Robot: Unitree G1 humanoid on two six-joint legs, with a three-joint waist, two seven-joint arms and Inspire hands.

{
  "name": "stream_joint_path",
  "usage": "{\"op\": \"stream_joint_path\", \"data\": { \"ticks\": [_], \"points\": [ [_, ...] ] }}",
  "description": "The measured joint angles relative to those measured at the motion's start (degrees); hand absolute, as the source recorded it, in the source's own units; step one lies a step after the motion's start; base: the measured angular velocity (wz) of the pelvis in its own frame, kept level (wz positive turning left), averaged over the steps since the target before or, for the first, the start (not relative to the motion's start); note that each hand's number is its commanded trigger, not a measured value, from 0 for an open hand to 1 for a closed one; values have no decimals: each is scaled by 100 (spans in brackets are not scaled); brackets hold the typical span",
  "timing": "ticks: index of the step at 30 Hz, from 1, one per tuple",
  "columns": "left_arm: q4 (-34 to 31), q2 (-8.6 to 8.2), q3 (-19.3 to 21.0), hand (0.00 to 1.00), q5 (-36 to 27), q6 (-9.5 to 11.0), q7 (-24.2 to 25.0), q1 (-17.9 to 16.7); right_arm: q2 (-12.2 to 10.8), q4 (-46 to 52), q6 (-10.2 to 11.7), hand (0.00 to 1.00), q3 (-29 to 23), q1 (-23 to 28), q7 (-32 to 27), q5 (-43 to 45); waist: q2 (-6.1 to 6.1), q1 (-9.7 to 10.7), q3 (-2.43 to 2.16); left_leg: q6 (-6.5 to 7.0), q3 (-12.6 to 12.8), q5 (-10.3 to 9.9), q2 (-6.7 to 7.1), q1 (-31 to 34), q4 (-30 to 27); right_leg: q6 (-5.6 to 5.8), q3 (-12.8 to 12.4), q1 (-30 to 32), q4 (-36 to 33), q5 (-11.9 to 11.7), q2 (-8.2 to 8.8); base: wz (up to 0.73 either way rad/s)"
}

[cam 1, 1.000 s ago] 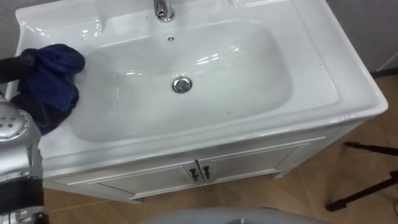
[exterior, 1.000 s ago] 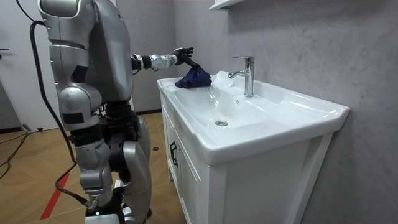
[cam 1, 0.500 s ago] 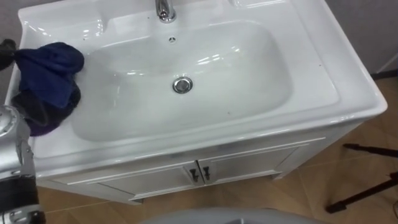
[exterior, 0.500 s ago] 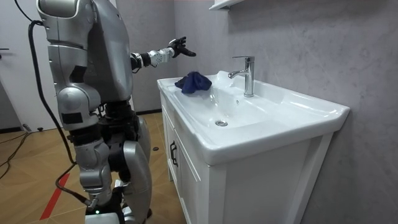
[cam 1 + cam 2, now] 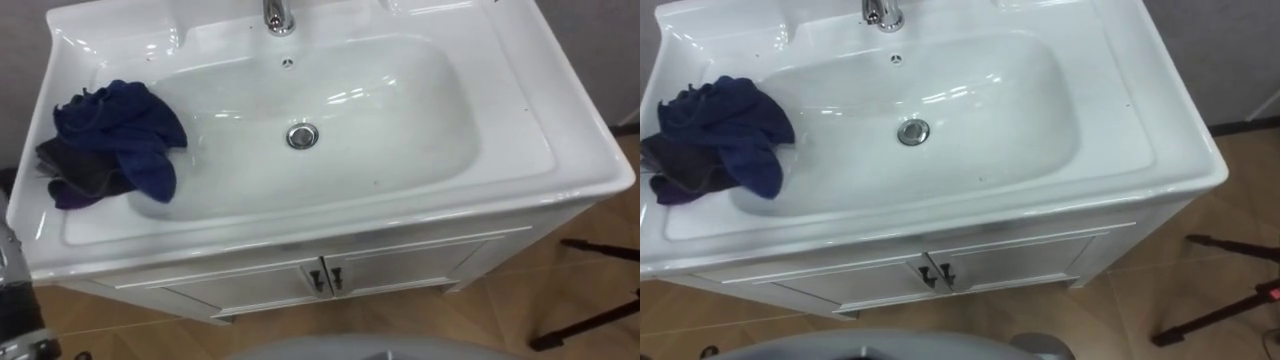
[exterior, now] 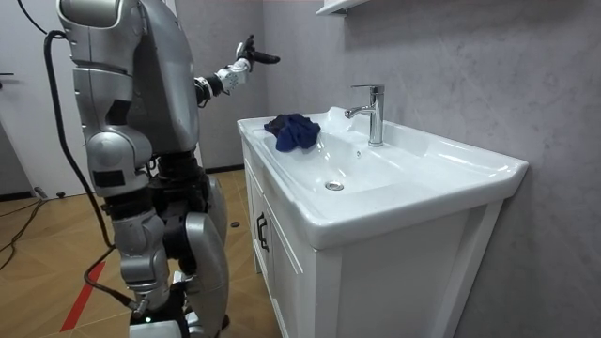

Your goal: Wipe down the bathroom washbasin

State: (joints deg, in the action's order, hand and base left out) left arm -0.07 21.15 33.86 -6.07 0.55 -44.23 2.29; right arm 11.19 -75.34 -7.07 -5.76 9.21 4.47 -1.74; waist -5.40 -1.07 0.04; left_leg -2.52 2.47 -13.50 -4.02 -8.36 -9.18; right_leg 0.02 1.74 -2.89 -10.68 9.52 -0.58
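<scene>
Blue cloth [image 5: 115, 135] lies bunched on the left rim of the white basin [image 5: 420, 150], at about 9 o'clock from the drain [image 5: 302, 135]. Its inner edge droops down the bowl's slope and darker grey-purple folds sit on the rim side. No hand touches the cloth. Chrome faucet [image 5: 277, 15] stands at 12 o'clock from the drain, on the back ledge, with a small overflow hole [image 5: 288, 63] just below it. Bowl surface is glossy with light reflections. White cabinet [image 5: 420, 262] sits under the basin, at 6 o'clock, with two small dark door handles [image 5: 322, 281] side by side at the centre seam. In the room view the robot stands upright at the front corner of the vanity, on the wood floor [image 6: 47, 253]. Its left hand [image 6: 246, 58] is held up in the air, above and well apart from the cloth, at roughly 10 o'clock from it. The fingers are stretched out and loose, pointing toward the wall, and hold nothing. Black stand legs [image 5: 590, 320] rest on the floor at 4 o'clock from the basin.
</scene>
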Motion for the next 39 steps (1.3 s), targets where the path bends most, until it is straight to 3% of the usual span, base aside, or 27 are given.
{"op": "stream_joint_path", "data": {
  "ticks": [5, 11, 14, 16, 18, 22, 27, 33, 35, 39],
  "points": [
    [-74, 2, 75, 0, 0, 24, -383, -1, -5, 2, 1, 0, -2, 63, -16, 32, 0, -96, -9, 0, 4, 0, 0, -1, -1, 0, 1, -1, 1, 0, 0, 0],
    [-75, 1, 446, 0, 1, 49, -748, -69, -5, 90, 9, 0, -1, 106, -99, 197, -16, -113, -24, 0, -7, 0, 3, 2, -1, 0, 18, -12, -2, 0, 9, 0],
    [-41, -3, 431, 0, -9, 49, -785, -108, -4, 203, -2, 0, 1, 210, -161, 149, -22, -251, -29, 0, -27, 0, 23, 4, -13, 8, 49, -29, -10, 5, 37, 3],
    [5, -3, 431, 0, -4, 57, -768, -272, -2, 211, -3, 0, 1, 224, -185, 136, -32, -287, -28, 1, -59, 0, 38, -30, -10, 18, 86, -110, 2, 11, 60, 8],
    [142, -9, 471, 0, -5, 47, -669, -575, 4, 213, -4, 0, -2, 277, -183, 152, -58, -408, -63, 1, -67, 0, 57, -33, -11, 36, 81, -134, 1, 28, 72, 2],
    [155, -18, 590, 0, -14, 37, -616, -981, 3, 227, -1, 0, 1, 338, -183, 147, -44, -523, -67, 1, -124, 1, 95, -17, -21, 62, 178, -121, -4, 54, 123, 15],
    [775, -22, 674, 0, -111, 82, -415, -1510, 47, 208, 10, 0, 16, 417, -115, 197, -58, -677, -65, 59, -270, 34, 194, -33, -10, 121, 306, -207, 4, 110, 227, 16],
    [1278, -35, 671, 0, -355, 90, -477, -1662, 102, 290, 11, 0, 253, 386, 61, 461, 25, -797, -64, 79, -485, 40, 228, 57, -9, 134, 466, -190, 3, 126, 256, 17],
    [1405, -46, 665, 0, -516, 189, -476, -1713, 146, 319, 10, 0, 255, 347, 128, 638, 19, -828, -65, 97, -507, 49, 228, 89, 10, 134, 491, -172, -4, 126, 257, 4],
    [2120, -263, 640, 0, -747, 271, -395, -1810, 229, 427, 13, 0, 376, 374, 180, 719, 1, -860, -100, 124, -495, 69, 239, 82, 32, 127, 485, -106, -108, 156, 279, -1]
  ]
}}
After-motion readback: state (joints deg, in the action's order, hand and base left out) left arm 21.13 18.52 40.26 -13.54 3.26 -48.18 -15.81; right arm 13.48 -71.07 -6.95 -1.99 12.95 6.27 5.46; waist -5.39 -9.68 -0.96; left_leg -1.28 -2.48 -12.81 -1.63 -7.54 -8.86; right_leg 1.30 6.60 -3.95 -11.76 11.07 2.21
